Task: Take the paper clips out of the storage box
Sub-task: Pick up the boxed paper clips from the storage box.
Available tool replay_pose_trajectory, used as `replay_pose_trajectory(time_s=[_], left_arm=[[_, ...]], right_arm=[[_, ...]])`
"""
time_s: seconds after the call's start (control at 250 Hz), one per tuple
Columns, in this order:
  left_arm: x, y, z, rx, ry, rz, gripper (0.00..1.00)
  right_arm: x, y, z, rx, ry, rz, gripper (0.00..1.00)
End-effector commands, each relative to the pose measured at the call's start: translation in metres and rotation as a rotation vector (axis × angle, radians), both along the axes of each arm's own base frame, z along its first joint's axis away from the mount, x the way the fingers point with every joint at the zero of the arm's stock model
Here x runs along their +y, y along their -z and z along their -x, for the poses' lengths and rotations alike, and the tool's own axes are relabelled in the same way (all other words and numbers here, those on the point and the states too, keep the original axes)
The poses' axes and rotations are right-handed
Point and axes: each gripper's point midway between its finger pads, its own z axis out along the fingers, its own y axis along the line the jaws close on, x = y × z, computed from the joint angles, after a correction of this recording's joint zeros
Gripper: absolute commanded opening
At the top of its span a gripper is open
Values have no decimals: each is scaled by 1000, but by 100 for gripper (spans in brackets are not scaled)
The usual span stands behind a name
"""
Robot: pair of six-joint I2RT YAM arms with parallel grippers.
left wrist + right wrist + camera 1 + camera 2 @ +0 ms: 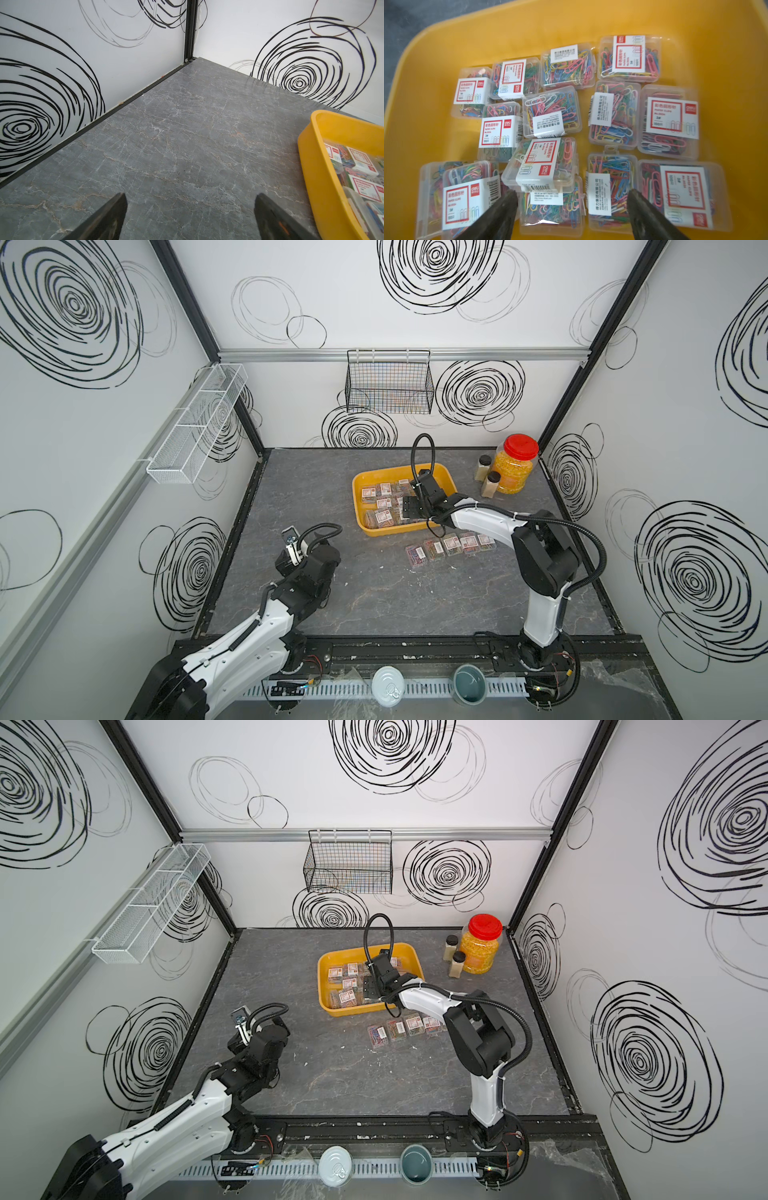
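Over the table (374, 593), both top views show the yellow storage box (390, 529) (357, 1011) toward the back, near a red-lidded jar (515, 468). Paper clips (380, 504) in clear cases fill much of it. Only from up here do I see more of them in a row (451, 545) on the table, just in front of the box. My right gripper (411, 508) hangs over the box; my left gripper (291, 545) sits well apart from it, on the other side of the table.

At my left wrist, the left gripper (190, 196) stands wide apart over bare table and has hold of nothing. One corner of the box (311, 166) shows at the edge, with a few labelled cases inside.

At my right wrist, the labels become readable, white with red frames, and one case (546, 164) lies tilted on top of its neighbours. My right gripper (572, 191) is spread wide just above the pile and grips nothing; whether its fingers (500, 218) touch a case, I cannot tell.
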Motion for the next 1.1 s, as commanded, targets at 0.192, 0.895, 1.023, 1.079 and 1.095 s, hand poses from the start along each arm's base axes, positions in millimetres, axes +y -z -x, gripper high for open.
replay_pose_trajectory(time_s=[0.192, 0.895, 1.023, 1.079, 1.095], left_arm=[[-1, -16, -4, -49, -26, 5, 99], [-1, -18, -2, -50, -37, -12, 99], [-2, -18, -3, -50, -34, -14, 99], [-3, -18, -3, -51, -31, -13, 99], [-3, -18, -3, -50, -30, -14, 99]], right_arm=[[12, 23, -11, 48, -1, 108, 91], [44, 54, -32, 77, -63, 137, 90], [39, 58, -37, 93, -67, 101, 85], [36, 60, -39, 102, -65, 88, 81], [37, 59, -39, 102, -66, 85, 80]])
